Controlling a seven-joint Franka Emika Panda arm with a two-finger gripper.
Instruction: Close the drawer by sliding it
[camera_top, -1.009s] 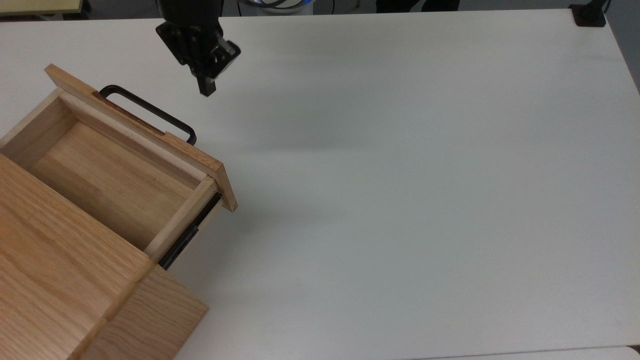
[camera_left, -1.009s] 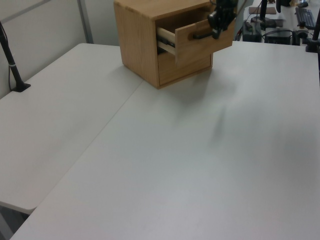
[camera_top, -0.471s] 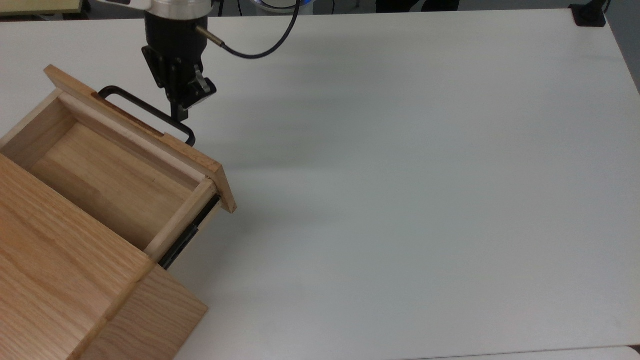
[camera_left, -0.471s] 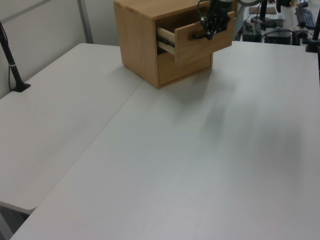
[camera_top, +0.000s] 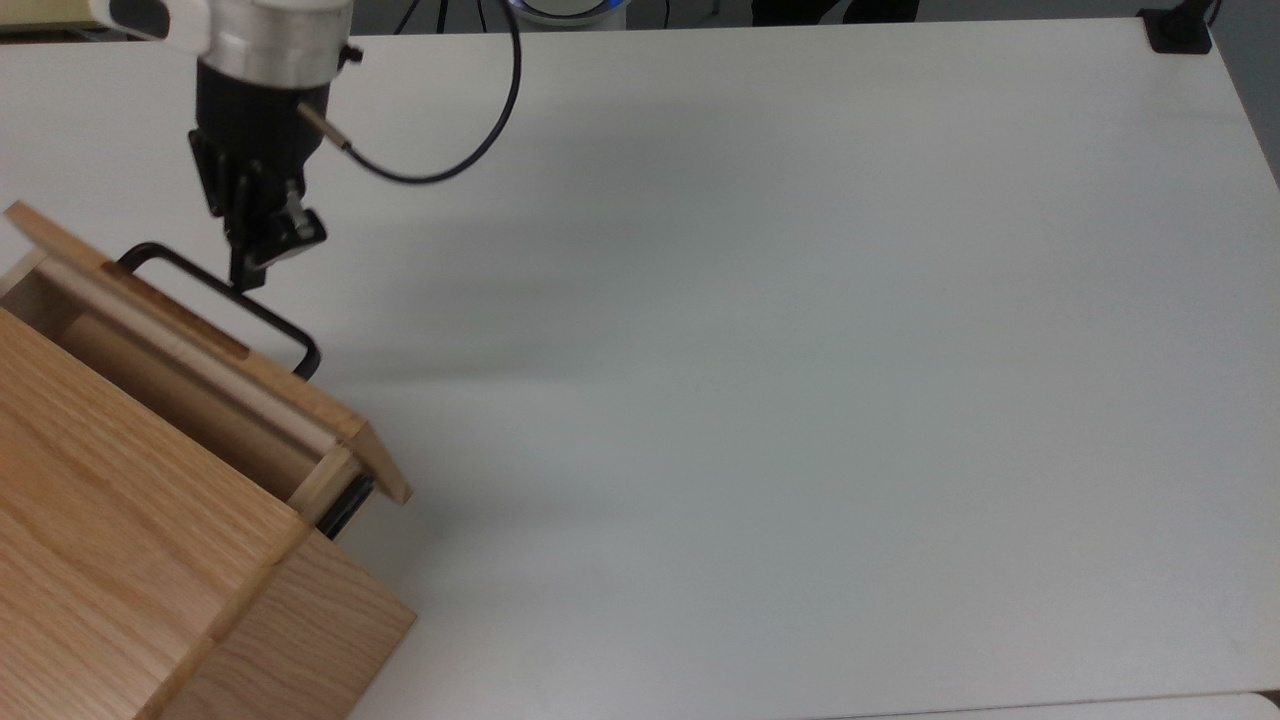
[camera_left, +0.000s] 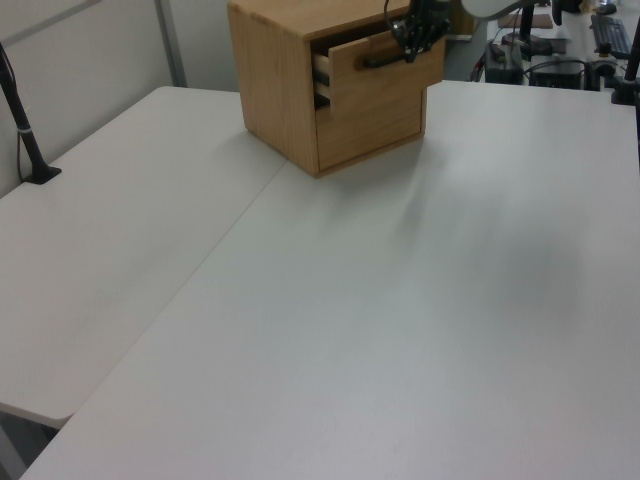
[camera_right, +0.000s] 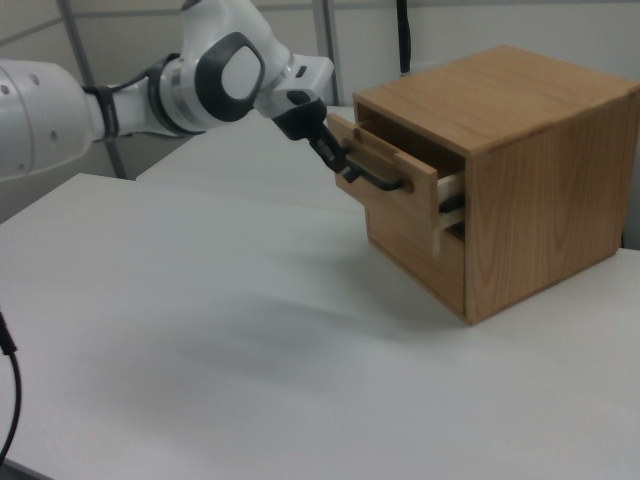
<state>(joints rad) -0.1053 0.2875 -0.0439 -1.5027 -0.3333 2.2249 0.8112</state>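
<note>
Drawer (camera_top: 215, 385) sits partly out of the oak cabinet (camera_top: 120, 560) at the top view's lower left, with a narrow strip of its inside open between front panel and cabinet top. You can see its pale side wall and the black side rail (camera_top: 345, 508) poking out at the near corner in the top view; in the right view the same gap shows on the cabinet's near side.

Your hand (camera_top: 245, 272) is right at the black bar handle (camera_top: 225, 300), tips down on the bar toward its end nearer the top view's top. From the right view the hand (camera_right: 338, 160) presses in against the front panel where the handle (camera_right: 378, 180) meets it. In the left view the hand (camera_left: 410, 45) hangs over the drawer front (camera_left: 385, 68) near its upper edge. The tips are together, though they merge with the dark bar.

A black cable (camera_top: 440, 150) loops off the wrist above the white bench (camera_top: 800, 350). The cabinet stands on that bench, and the arm (camera_right: 120, 95) reaches in from the right view's left.
</note>
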